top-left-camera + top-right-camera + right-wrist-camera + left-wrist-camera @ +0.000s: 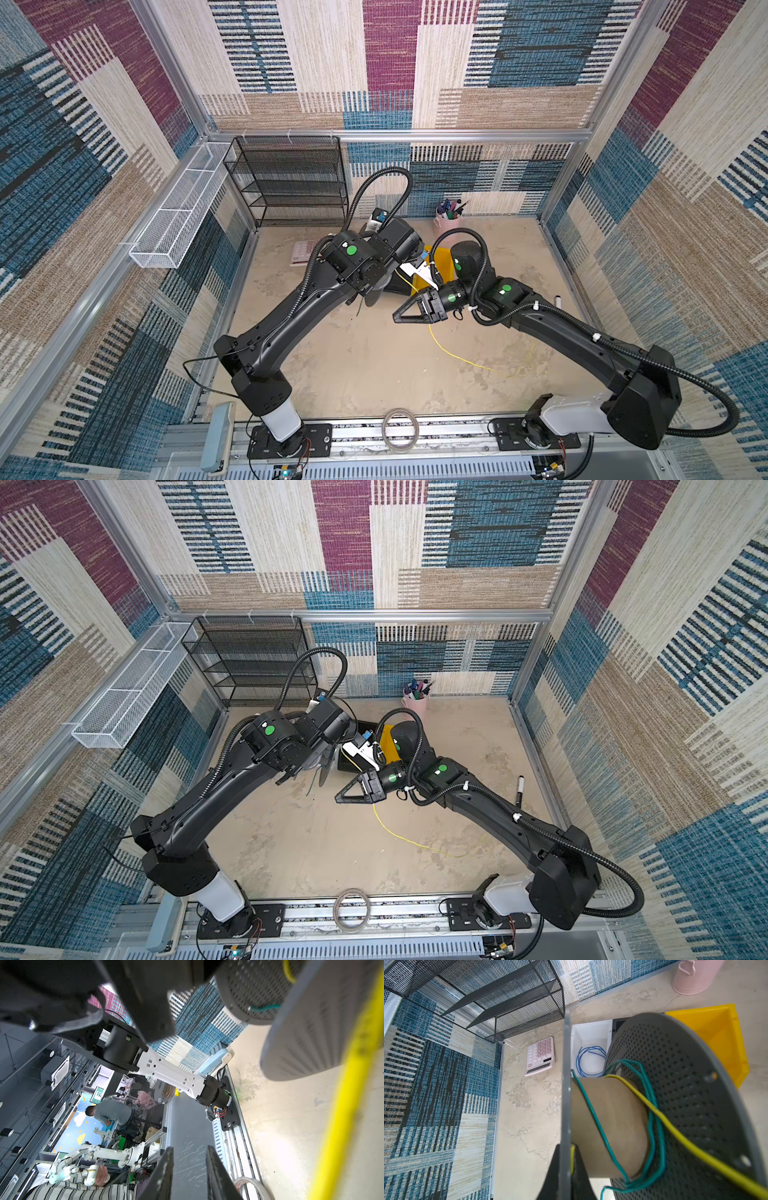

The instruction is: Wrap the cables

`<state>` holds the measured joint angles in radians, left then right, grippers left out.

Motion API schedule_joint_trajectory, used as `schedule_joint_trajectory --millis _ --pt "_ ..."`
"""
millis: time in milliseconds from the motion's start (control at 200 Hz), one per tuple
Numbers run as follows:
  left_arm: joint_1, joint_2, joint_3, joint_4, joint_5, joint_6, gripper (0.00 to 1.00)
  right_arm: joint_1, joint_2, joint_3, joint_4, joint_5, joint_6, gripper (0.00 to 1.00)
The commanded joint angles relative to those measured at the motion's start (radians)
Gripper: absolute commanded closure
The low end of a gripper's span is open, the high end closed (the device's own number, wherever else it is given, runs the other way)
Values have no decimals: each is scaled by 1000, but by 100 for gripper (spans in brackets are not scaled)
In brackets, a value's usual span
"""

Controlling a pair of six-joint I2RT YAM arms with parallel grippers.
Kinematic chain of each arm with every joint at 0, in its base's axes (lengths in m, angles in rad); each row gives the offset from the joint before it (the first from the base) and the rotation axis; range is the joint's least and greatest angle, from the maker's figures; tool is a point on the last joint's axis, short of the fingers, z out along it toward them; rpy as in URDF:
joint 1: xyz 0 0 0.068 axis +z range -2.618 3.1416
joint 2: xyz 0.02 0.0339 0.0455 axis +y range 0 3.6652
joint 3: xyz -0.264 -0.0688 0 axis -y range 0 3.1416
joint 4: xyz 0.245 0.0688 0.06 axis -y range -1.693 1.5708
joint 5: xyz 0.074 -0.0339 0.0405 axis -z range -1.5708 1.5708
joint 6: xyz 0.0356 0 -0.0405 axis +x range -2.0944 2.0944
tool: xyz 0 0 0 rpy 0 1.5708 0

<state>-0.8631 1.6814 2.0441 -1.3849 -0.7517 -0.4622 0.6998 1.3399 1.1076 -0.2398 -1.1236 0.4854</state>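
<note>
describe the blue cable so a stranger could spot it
From the black mesh shelf at the table's back, find the pink calculator, then the white bin beside it. The blue cable is the loose coil inside, unlike the green wire and yellow cable.

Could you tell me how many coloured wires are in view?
3: the yellow wire leading onto the spool, the green wire looped around it, the blue wire coiled in the white bin. Others may be hidden.

thin yellow cable (662, 1117) | thin blue looped cable (578, 1061) | grey plastic spool (685, 1084), dotted with holes, tan core | desk (529, 1115) mottled beige
</note>
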Motion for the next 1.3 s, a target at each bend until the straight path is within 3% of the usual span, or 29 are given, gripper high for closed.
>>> schedule_joint_trajectory --millis 0,60,215,295,381,586,781,962,1157,1297 --pt "32 -31 -2 84 2 -35 100 12 -46 -61 39 15 18 76" --pt "45 -47 -10 109 31 -44 100 13 -86 -120 74 37 34 80" --pt "55 -70 -22 151 23 -83 100 70 -160 -156 118 144 34 100" --pt "63 -77 -31 175 28 -112 100 128 -175 -110 114 184 -1 100" --pt "89 -104 -67 247 107 -149 100 182 -174 -94 126 197 -17 100" --pt "253 -185 -185 445 465 -262 100 298 -139 -191 177 236 -33 100" --pt "379 -241 -214 485 729 -247 100 300 -144 -327 171 324 -56 100" --pt "514 -336 -347 566 1071 -236 100 260 -124 -371 150 336 -118 100" --pt "673 -425 -511 700 1511 -250 100 142 -103 -444 182 289 -162 100" --pt "696 -438 -502 621 1540 -190 100 131 -50 -467 289 208 -126 92"
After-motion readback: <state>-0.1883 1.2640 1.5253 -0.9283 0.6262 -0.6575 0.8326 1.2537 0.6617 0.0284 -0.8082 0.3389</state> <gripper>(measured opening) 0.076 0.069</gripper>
